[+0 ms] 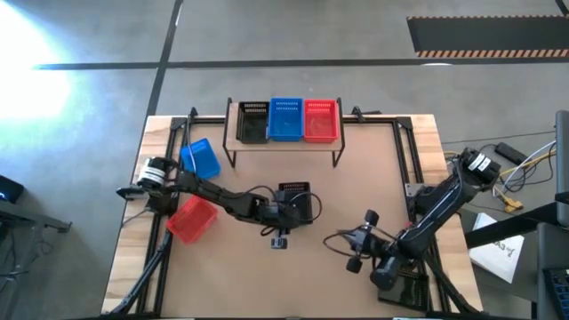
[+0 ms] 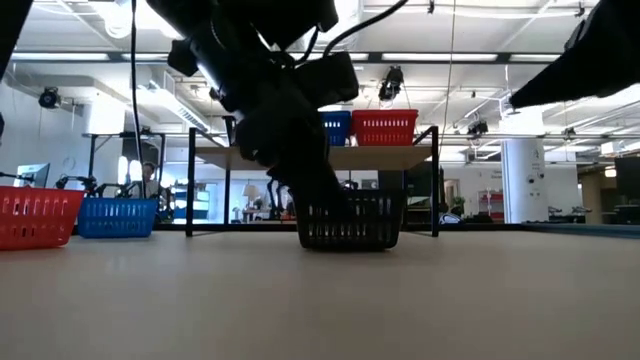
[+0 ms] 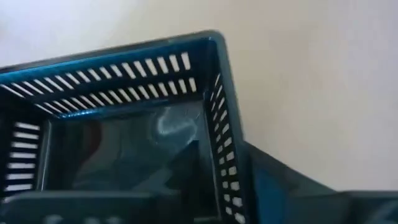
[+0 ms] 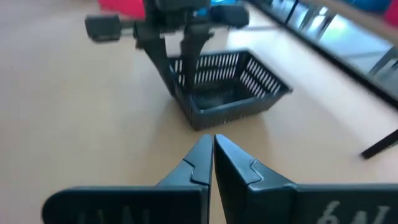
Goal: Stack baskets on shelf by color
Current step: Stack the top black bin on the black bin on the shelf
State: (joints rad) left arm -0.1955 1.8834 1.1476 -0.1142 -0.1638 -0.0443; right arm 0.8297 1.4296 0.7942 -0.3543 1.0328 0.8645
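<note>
With the left gripper (image 1: 283, 216) closing on the near wall of the black basket (image 1: 295, 196) at mid-tabletop and the right gripper (image 4: 213, 152) held together near the right edge, the thin wall could be lost if lifted tilted toward the shelf (image 1: 233, 140)

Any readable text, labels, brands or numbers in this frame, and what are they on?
None can be read.
White marks on the right hand, right wrist view: cut off by the picture edge, unreadable.
Paper sheet beside the table: print too small.
Baskets and shelf: no markings visible.
</note>
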